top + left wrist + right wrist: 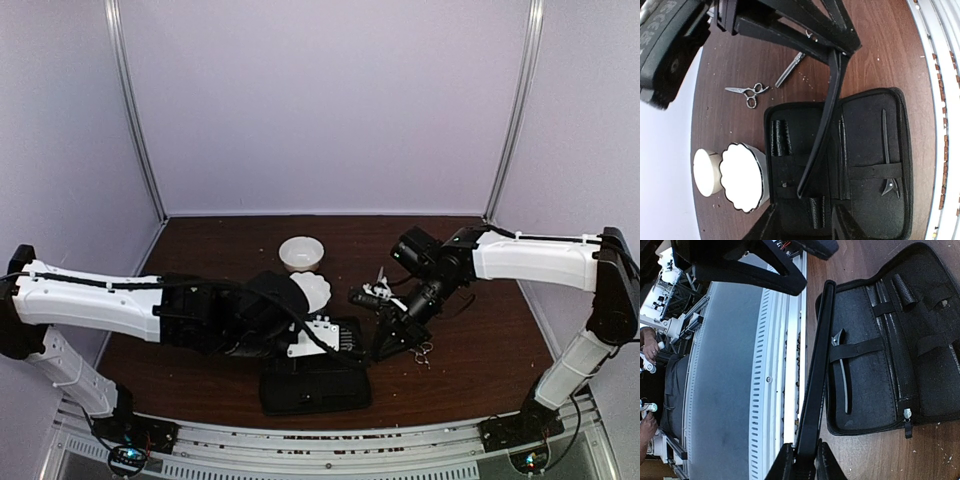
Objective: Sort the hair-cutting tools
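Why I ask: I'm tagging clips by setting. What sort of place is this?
Likely a robotics lab booth: panel walls and metal posts enclose a dark table; left arm and right arm mount on its slotted rail.

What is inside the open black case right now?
One slim black clip sits under an elastic strap in the case. The other pockets look empty, though the black stick held by the right tool crosses and hides a strip of lining.

Scissors (pixel 422 353) right of black case (pixel 315 390); white bowl (pixel 300 253) behind
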Tool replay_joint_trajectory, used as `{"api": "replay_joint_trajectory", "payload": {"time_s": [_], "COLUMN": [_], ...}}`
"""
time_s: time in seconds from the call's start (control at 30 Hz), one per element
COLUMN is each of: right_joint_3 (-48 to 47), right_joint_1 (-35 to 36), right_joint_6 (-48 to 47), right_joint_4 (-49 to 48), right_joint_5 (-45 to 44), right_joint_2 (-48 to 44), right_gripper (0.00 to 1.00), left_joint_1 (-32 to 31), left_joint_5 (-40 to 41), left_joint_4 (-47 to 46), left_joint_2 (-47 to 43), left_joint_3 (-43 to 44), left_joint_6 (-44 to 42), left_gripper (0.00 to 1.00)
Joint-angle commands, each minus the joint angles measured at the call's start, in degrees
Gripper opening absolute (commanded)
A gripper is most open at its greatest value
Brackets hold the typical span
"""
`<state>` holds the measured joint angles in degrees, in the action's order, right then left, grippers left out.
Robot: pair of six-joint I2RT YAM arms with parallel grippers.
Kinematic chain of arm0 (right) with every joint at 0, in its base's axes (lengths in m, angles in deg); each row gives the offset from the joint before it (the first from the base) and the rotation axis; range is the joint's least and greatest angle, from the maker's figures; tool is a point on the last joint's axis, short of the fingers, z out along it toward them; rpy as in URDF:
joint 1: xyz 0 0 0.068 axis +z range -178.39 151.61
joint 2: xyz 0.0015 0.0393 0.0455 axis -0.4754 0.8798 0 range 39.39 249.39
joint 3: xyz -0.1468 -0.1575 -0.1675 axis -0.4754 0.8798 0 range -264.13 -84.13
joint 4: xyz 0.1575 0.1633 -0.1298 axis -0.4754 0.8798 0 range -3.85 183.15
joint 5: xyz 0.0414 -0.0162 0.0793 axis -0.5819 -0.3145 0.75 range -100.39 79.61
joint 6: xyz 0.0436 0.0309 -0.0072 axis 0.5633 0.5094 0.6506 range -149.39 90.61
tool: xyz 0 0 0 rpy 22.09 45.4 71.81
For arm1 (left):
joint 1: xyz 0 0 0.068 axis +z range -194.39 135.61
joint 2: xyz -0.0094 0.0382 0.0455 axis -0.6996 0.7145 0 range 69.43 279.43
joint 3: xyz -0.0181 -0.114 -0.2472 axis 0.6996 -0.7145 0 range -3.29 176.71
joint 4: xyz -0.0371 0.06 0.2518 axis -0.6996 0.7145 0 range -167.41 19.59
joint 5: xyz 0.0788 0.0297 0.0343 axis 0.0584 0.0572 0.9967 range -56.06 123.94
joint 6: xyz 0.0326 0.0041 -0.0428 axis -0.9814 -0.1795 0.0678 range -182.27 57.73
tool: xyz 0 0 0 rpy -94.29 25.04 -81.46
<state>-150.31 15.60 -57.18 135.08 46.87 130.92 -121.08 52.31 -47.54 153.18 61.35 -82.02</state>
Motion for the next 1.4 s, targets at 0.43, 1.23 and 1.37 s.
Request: {"api": "replay_joint_trajectory", "payload": {"time_s": [0.43, 1.23, 1.37], "right_joint_3": [-1.1, -3.1, -2.6], "right_joint_1": [0.6, -10.5, -19.4], "right_joint_6": [-2.6, -9.5, -4.2], "right_joint_4": [3.2, 12.0, 8.8], "right_joint_5": [3.7, -1.2, -6.2], "right_joint_2": [2.3, -2.9, -9.0], "right_gripper": [0.13, 0.73, 0.73], "left_joint_1": [-6.3, -5.7, -4.3], "left_joint_5": [5.6, 1.6, -6.5], "left_joint_4": [1.4, -1.4, -2.4], "left_joint_2": [14.1, 22.4, 25.7], "left_joint_3": [12.5, 16.3, 20.3], "left_joint_6": [-7.4, -5.5, -7.1], "left_gripper": [0.26, 0.0, 0.0]}}
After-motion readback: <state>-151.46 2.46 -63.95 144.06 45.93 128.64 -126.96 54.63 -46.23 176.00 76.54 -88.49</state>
